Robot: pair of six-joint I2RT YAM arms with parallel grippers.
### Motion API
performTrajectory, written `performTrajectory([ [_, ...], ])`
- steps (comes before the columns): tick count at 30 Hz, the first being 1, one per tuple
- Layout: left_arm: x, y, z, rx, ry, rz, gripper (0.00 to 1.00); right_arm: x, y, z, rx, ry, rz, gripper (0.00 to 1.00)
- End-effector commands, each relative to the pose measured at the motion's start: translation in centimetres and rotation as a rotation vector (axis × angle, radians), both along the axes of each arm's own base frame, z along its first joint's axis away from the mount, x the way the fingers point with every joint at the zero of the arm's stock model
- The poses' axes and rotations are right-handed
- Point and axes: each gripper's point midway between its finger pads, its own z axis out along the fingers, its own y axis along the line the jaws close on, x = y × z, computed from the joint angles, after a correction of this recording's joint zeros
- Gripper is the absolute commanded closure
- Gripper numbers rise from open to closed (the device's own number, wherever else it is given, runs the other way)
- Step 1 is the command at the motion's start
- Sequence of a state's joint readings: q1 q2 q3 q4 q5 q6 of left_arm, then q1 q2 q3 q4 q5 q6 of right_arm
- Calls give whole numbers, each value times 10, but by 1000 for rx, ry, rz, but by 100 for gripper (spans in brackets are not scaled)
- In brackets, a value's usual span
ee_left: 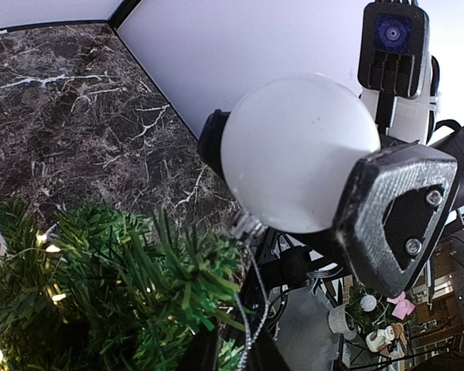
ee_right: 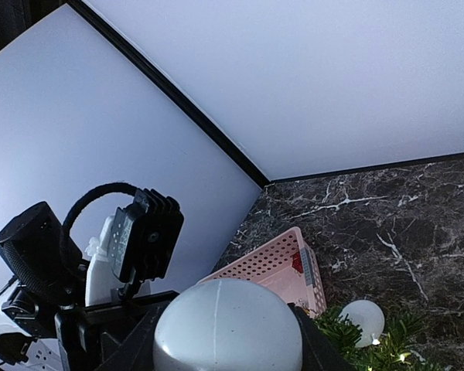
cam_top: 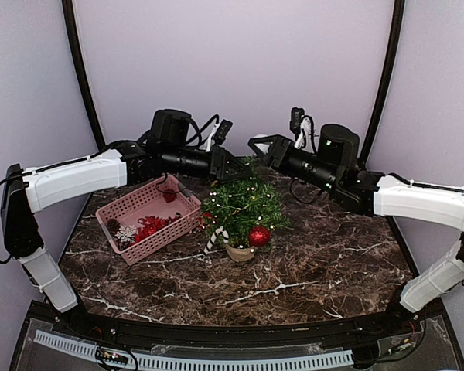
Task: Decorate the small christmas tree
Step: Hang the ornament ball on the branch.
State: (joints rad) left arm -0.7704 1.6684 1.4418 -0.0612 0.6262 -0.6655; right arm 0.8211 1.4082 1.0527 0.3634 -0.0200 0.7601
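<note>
The small christmas tree [cam_top: 243,205] stands upright in its tan pot [cam_top: 238,251] near the middle of the dark marbled counter [cam_top: 309,267], its tiny lights lit. A red ball [cam_top: 258,236] hangs low on its near right side, and a red-and-white candy cane [cam_top: 213,239] hangs at its near left. Another white ball [ee_right: 362,319] sits among the branches.

Both arms reach in over the far side of the tree. The right gripper [cam_top: 257,144] hovers just beyond the treetop with its jaws closed around a white ball ornament [ee_left: 294,147], one finger on either side. A silver string [ee_left: 251,309] hangs from the ornament's cap beside the top branches. The left gripper [cam_top: 233,168] is at the treetop, close to the right one; its jaws are open only a little.

A pink basket [cam_top: 166,236] lies just left of the tree, holding red decorations, a white snowflake [cam_top: 125,232] and a pinecone [cam_top: 113,224].
</note>
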Motion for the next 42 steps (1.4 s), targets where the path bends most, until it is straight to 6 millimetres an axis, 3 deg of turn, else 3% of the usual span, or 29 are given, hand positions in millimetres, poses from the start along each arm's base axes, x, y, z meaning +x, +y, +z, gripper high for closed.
performTrajectory([
  [1,-4,6,18,-23,-46,5,85,3,-1,21,31,-48,-17,60],
  [10,-5,13,20,-12,-72,25,75,3,-1,21,30,-47,-17,60],
  [17,-3,18,25,-6,-105,50,59,3,-2,23,32,-51,-17,60],
  [21,-3,17,24,-5,-108,49,59,3,-2,24,33,-50,-17,60],
  [30,-2,17,23,-4,-104,52,81,2,-3,26,37,-53,-17,60],
  [42,3,18,12,33,-99,74,71,1,-3,28,44,-55,-17,60],
])
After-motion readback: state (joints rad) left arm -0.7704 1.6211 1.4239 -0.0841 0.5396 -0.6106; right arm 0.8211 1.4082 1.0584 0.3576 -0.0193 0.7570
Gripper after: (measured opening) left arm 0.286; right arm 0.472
